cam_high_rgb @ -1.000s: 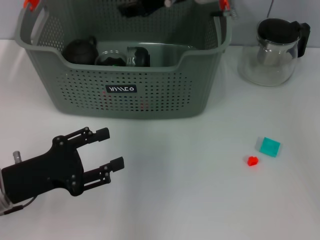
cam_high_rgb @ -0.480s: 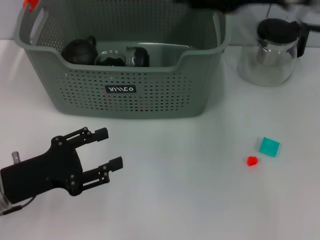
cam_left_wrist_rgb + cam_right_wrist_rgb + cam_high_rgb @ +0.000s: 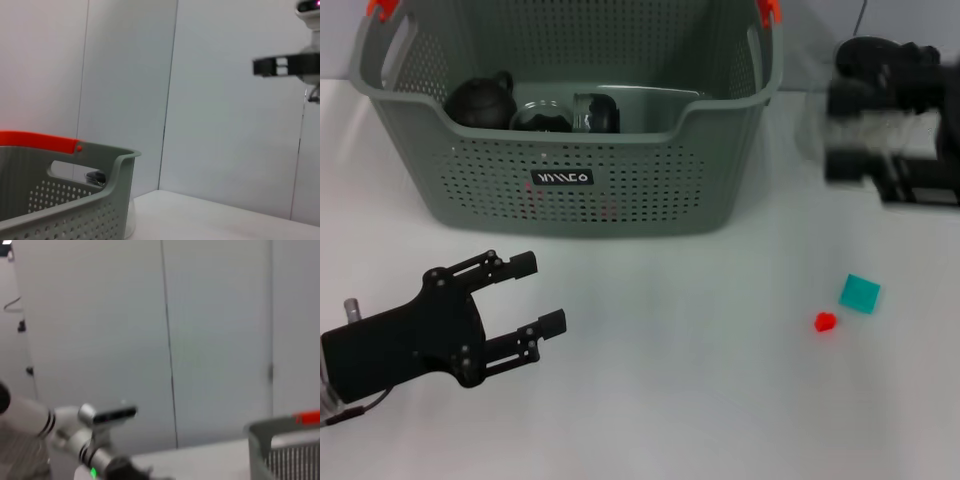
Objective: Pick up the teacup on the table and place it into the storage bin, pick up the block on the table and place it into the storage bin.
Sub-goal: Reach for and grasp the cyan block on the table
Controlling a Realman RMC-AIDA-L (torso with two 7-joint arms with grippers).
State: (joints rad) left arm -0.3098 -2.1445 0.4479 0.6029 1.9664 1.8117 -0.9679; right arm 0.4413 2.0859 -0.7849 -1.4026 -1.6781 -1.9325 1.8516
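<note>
Block [image 3: 860, 293], teal, lower right on tabletop [image 3: 700, 400], beside red piece [image 3: 826, 322]. Right gripper [image 3: 890, 140] over by the glass teapot, fingers partly open; left gripper [image 3: 525, 305] spread, lower left. Might grab the wrong piece.

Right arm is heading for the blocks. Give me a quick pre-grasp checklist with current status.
1. Teal block on the table, nothing on it: ok.
2. Small red block close beside it, may get in the way: not ok.
3. Right gripper above the block: not ok, over by the glass teapot.
4. Right fingers open: partly.
5. Left gripper out of the way: ok, open, front left.
6. Storage bin has room: ok.
</note>
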